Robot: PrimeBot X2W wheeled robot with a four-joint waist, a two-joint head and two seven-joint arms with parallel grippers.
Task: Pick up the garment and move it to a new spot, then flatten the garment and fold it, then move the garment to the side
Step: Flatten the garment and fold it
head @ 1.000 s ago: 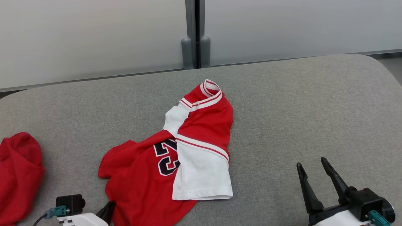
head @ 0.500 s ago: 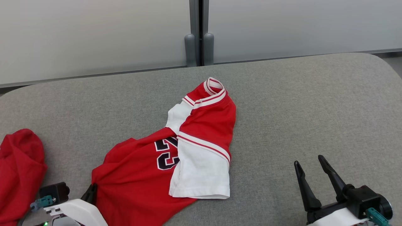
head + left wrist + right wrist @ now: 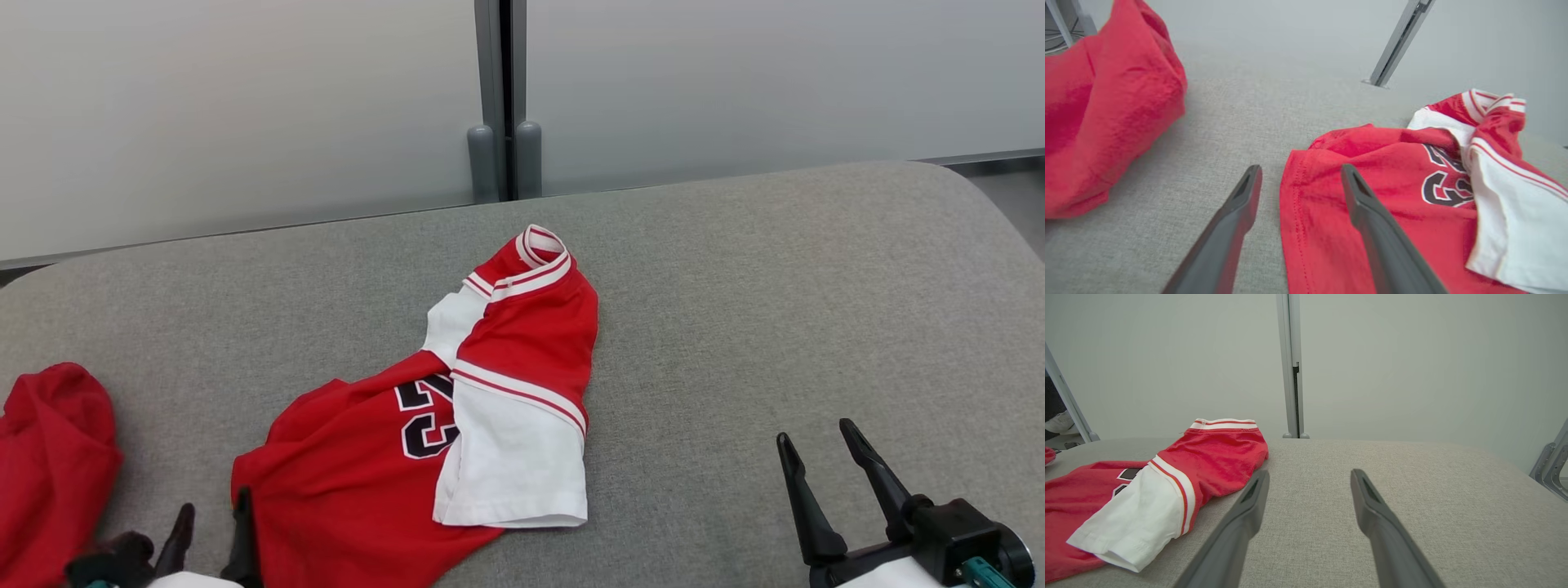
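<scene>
Left pincer is released, jaws wide and nothing between them. Right pincer is also released and empty, hovering over bare surface.

Garment is a red jersey with white sleeves, lying crumpled on the surface. Its stitched hem edge sits right between the left pincer's fingertips: the left finger is over bare surface, the right finger over red cloth. Can't tell from the wrist view whether the tips touch the fabric or hang just above it. From the right pincer the garment is off to the left and a bit ahead, not touching. A second red garment is bunched to the left of the left pincer, apart from the jersey.

Handling, my read:
- Light, limp, thin cloth with no stiffness. It will drape and bunch when lifted.
- Layers likely slide on each other, so a shallow pinch may take only the top one.
- Best bite is the hem seam just ahead of the left pincer. It's doubled and stitched, so less slip.
- One sleeve is folded over the number. Expect it to flop on lifting.
- For flattening, use two corner grips, one per pincer.
</scene>
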